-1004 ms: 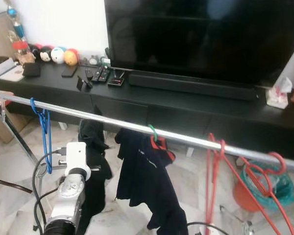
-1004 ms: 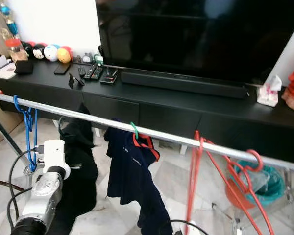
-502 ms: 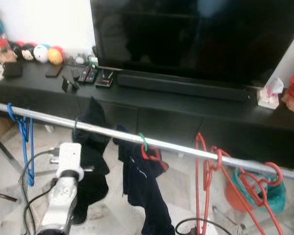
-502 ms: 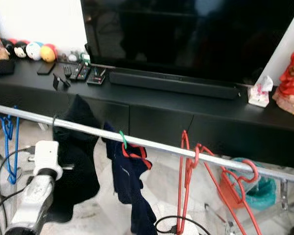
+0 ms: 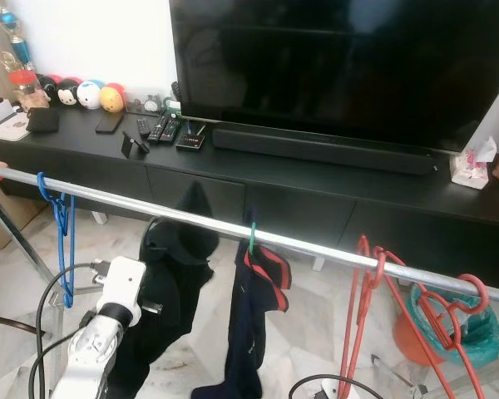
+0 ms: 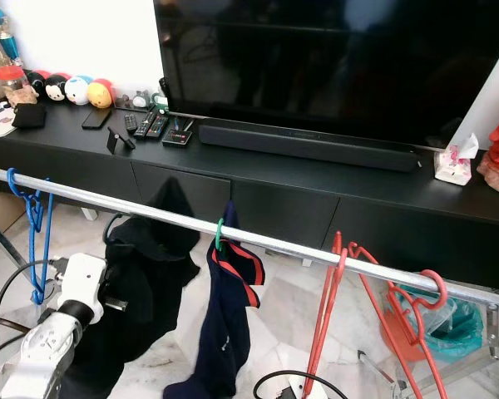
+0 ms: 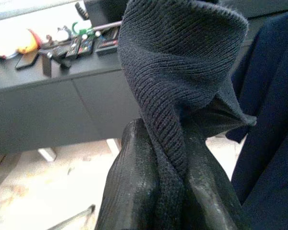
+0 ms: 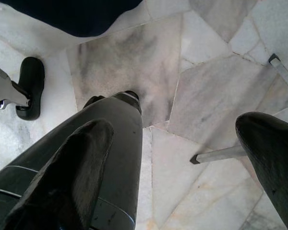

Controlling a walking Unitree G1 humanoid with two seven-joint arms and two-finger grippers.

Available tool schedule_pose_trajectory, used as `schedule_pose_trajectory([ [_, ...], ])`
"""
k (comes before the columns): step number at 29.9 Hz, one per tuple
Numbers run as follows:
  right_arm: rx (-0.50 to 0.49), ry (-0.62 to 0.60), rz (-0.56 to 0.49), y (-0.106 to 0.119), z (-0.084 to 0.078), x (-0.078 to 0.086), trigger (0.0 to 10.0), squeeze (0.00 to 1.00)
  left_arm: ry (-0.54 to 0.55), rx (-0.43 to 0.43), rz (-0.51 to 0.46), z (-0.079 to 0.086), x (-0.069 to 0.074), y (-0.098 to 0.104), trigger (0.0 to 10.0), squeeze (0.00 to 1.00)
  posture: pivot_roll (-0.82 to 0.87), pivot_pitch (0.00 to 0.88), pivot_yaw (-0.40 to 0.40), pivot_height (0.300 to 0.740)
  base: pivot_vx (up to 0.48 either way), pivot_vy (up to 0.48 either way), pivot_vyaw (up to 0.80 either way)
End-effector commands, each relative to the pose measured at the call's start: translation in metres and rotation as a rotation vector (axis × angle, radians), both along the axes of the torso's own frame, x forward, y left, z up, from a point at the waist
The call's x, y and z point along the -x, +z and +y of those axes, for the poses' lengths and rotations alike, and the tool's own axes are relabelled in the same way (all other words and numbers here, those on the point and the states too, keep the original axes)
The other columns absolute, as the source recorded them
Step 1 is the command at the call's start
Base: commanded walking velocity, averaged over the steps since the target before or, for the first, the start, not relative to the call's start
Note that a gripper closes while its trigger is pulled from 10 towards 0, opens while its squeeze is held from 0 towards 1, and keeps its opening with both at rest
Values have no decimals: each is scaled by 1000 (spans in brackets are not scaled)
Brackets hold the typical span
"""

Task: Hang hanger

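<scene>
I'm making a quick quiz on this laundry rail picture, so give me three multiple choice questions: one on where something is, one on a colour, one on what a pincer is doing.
1. Where does the blue hanger hang on the rail?
A. Near the rail's left end
B. Among the red hangers
C. Right beside the green hook

2. What colour is the hook of the hanger carrying the navy shirt?
A. Red
B. Green
C. Blue

3. What is the left pincer doing?
A. Open over the floor
B. Clamped on a remote
C. Shut on the dark knit garment

Answers:
1 A: the blue hanger hangs at the left end of the rail, far from the red hangers.
2 B: the green hook sits above the navy shirt.
3 C: the left pincer has the dark knit garment pinched between its fingers.
</scene>
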State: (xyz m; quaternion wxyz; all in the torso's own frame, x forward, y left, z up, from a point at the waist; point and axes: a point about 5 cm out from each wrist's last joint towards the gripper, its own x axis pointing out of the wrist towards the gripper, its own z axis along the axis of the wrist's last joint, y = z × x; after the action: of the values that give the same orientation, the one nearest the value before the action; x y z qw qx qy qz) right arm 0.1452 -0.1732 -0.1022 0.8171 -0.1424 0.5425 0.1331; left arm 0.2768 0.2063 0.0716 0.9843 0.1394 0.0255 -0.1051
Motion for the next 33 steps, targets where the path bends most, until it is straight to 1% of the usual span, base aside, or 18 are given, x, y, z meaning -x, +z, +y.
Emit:
schedule_pose_trajectory([
  [1, 5, 18, -3, 0, -1, 0, 10000, 0, -23, 1, -45, -3, -9, 12, 10000, 0, -149, 0, -41, 740, 0, 0, 0],
  [2, 5, 16, -3, 0, 0, 0, 10000, 0, -31, 9, -62, -5, -14, 16, 10000, 0, -150, 0, -40, 740, 0, 0, 0],
  [4, 3, 15, -4, 0, 0, 0, 10000, 0, -37, 20, -76, -6, -17, 20, 10000, 0, -154, 0, -37, 740, 0, 0, 0],
  [7, 3, 14, -2, 0, 0, 0, 10000, 0, -52, 9, -40, -7, -18, 17, 10000, 0, -155, 0, -35, 740, 0, 0, 0],
  [11, 1, 17, 2, 0, 1, 0, 10000, 0, -43, 59, 23, -9, -21, 10, 10000, 0, -147, 0, -34, 740, 0, 0, 0],
  [17, -1, 18, 3, 0, 1, 0, 10000, 0, -5, 102, 42, -11, -28, 9, 10000, 0, -150, 0, -33, 740, 0, 0, 0],
  [21, -3, 19, 5, 0, 1, 0, 10000, 0, 9, 132, 50, -16, -35, 11, 10000, 0, -153, 0, -34, 740, 0, 0, 0],
  [28, -8, 21, 11, 0, 1, 1, 10000, 0, 14, 147, 54, -22, -48, 16, 10000, 0, -156, 0, -34, 740, 0, 0, 0],
  [30, -10, 19, 12, 0, 0, 1, 10000, 0, 30, 126, 76, -21, -51, 15, 10000, 0, -156, 0, -34, 740, 0, 0, 0],
  [33, -11, 25, 16, 0, 1, 1, 10000, 0, 33, 122, 92, -21, -55, 15, 10000, 0, -154, 0, -35, 740, 0, 0, 0],
])
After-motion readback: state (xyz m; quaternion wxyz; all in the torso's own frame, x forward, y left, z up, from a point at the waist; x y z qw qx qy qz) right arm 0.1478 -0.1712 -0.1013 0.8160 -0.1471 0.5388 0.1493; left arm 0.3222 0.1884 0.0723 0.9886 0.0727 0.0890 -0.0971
